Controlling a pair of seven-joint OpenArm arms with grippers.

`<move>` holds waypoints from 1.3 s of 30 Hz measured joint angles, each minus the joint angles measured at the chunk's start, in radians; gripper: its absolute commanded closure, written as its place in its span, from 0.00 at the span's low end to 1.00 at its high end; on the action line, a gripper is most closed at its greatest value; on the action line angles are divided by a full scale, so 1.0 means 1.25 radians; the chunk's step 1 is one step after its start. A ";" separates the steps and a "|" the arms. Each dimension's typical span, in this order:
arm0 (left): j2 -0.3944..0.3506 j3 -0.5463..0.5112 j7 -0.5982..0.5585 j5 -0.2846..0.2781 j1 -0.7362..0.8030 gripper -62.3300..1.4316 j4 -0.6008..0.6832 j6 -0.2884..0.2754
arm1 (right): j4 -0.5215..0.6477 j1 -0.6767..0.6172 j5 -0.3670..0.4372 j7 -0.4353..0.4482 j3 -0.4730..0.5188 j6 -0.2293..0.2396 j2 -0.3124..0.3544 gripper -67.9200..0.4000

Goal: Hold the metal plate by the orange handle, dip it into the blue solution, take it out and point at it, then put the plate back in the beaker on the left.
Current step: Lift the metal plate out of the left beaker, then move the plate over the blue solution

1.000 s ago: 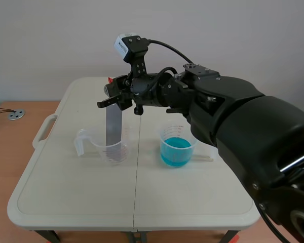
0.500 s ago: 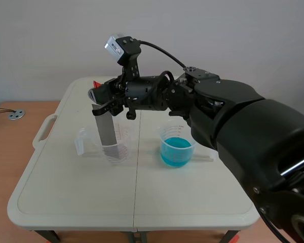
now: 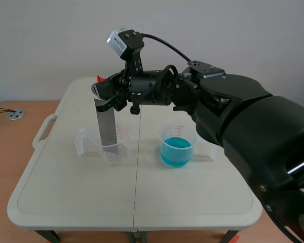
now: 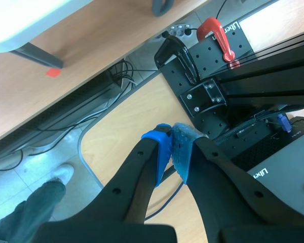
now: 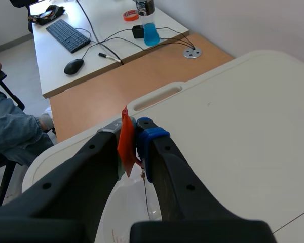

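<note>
The metal plate (image 3: pixel 108 124) hangs nearly upright with its lower end inside the clear left beaker (image 3: pixel 113 147). My right gripper (image 3: pixel 100 91) comes in from the right above that beaker and is shut on the plate's orange handle (image 5: pixel 126 139); the handle (image 3: pixel 100 79) shows as a red tip. The beaker of blue solution (image 3: pixel 177 147) stands to the right of it. My left gripper (image 4: pixel 172 149) is off the table over the floor, shut on nothing, its blue pads touching.
A desk (image 5: pixel 99 38) with a keyboard, a mouse and a blue bottle lies beyond the white table's (image 3: pixel 71 192) left edge. A person's leg (image 4: pixel 20 215) is near the left arm. A black metal frame (image 4: pixel 233 86) stands on the floor.
The right gripper carried the plate left and raised it slightly, but its lower end still sits in the left beaker. The plate stands straighter than half a second ago.
</note>
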 measured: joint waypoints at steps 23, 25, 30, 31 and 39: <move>0.000 0.000 0.000 0.000 -0.007 0.93 0.000 0.000 | 0.431 -0.115 0.000 -0.097 0.019 0.001 0.100 0.97; 0.000 0.000 0.000 0.000 -0.010 0.93 0.000 0.000 | 0.468 -0.120 0.000 -0.126 0.033 0.001 0.099 0.97; 0.000 0.000 -0.003 0.000 -0.015 0.93 0.000 0.000 | 0.540 -0.139 0.000 -0.176 0.074 0.001 0.099 0.97; 0.000 0.000 -0.003 0.000 -0.016 0.93 0.000 0.000 | 0.550 -0.142 0.001 -0.187 0.082 0.001 0.099 0.97; 0.000 0.000 0.000 0.000 -0.015 0.93 0.000 0.000 | 0.614 -0.153 0.034 -0.273 0.138 0.004 0.099 0.97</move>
